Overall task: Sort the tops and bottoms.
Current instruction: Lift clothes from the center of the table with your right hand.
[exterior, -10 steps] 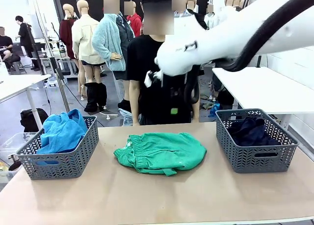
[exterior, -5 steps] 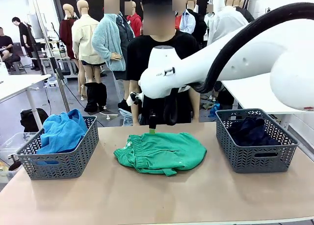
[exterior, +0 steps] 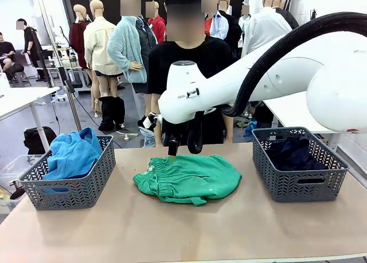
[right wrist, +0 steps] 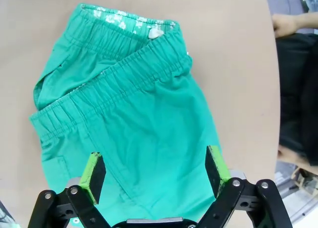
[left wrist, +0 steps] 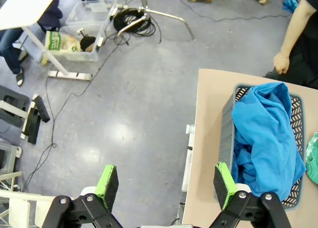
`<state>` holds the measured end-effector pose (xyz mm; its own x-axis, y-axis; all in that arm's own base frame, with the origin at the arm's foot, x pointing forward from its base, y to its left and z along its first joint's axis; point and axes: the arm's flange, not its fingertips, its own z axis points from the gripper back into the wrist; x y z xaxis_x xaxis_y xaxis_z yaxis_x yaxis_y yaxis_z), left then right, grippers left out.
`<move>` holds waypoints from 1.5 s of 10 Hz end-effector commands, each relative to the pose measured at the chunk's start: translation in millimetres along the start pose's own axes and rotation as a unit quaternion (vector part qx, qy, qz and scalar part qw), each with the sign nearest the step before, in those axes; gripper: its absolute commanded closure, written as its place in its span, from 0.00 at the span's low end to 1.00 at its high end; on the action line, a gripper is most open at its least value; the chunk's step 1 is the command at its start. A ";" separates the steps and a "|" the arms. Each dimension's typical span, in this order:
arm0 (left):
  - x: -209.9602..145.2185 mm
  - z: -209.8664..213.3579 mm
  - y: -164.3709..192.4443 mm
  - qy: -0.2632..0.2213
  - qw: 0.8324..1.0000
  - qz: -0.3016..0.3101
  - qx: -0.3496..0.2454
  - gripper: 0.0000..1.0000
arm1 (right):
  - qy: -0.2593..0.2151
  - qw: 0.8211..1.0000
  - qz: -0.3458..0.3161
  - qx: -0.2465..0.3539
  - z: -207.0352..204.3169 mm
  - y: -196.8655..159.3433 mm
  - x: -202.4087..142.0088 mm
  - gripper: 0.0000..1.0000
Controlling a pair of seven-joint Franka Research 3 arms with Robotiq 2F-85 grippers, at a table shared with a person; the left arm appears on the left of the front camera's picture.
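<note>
The green shorts (exterior: 189, 178) lie crumpled in the middle of the table, waistband toward the left. My right gripper (exterior: 182, 146) hangs open just above their far edge. In the right wrist view the shorts (right wrist: 134, 114) spread out below the open right gripper (right wrist: 154, 167), with nothing between its fingers. Blue shirts (exterior: 73, 154) are heaped in the left grey basket (exterior: 69, 189). Dark navy trousers (exterior: 292, 153) lie in the right grey basket (exterior: 301, 184). My left gripper (left wrist: 165, 183) stands open over the floor beside the table, near the basket holding the blue shirts (left wrist: 263, 138).
A person in black (exterior: 189, 91) stands at the table's far edge, one hand (left wrist: 283, 64) near the left basket. A white table (exterior: 309, 105) stands behind at the right. Cables and a plastic box (left wrist: 89, 19) lie on the floor left of the table.
My right arm has swung left and down, bringing its open gripper from up high to just above the green shorts. The clothes and baskets have stayed put.
</note>
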<state>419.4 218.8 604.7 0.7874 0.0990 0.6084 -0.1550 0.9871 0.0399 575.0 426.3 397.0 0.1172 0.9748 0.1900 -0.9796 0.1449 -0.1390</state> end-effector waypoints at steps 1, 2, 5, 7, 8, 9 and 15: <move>-1.7 1.9 1.4 0.007 1.000 -0.003 0.008 0.00 | -0.005 1.000 0.008 0.005 3.2 -2.2 -3.4 0.00; -1.7 1.9 1.4 0.007 1.000 -0.003 0.008 0.00 | 0.000 1.000 0.000 0.000 0.0 0.0 0.0 0.00; -1.7 1.9 1.4 0.007 1.000 -0.003 0.008 0.00 | -0.020 0.999 -0.008 0.031 -38.1 -2.0 -7.3 0.00; -1.7 1.9 1.4 0.007 1.000 -0.003 0.008 0.00 | -0.020 0.999 -0.014 0.045 -61.1 2.2 -12.3 0.00; -1.7 1.9 1.4 0.007 1.000 -0.003 0.008 0.00 | -0.022 0.998 -0.013 0.060 -71.2 0.9 -14.6 0.00; -1.7 1.9 1.4 0.007 1.000 -0.003 0.008 0.00 | -0.022 0.997 -0.015 0.073 -78.8 -0.8 -14.5 0.00; -1.7 1.9 1.4 0.007 1.000 -0.003 0.008 0.00 | 0.008 0.995 -0.024 0.102 -100.2 -7.7 -3.8 0.19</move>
<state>419.4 218.8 604.8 0.7874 0.0991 0.6085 -0.1550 0.9871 0.0399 593.4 431.6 300.3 0.1669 0.9685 0.1847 -0.9858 0.1602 0.0509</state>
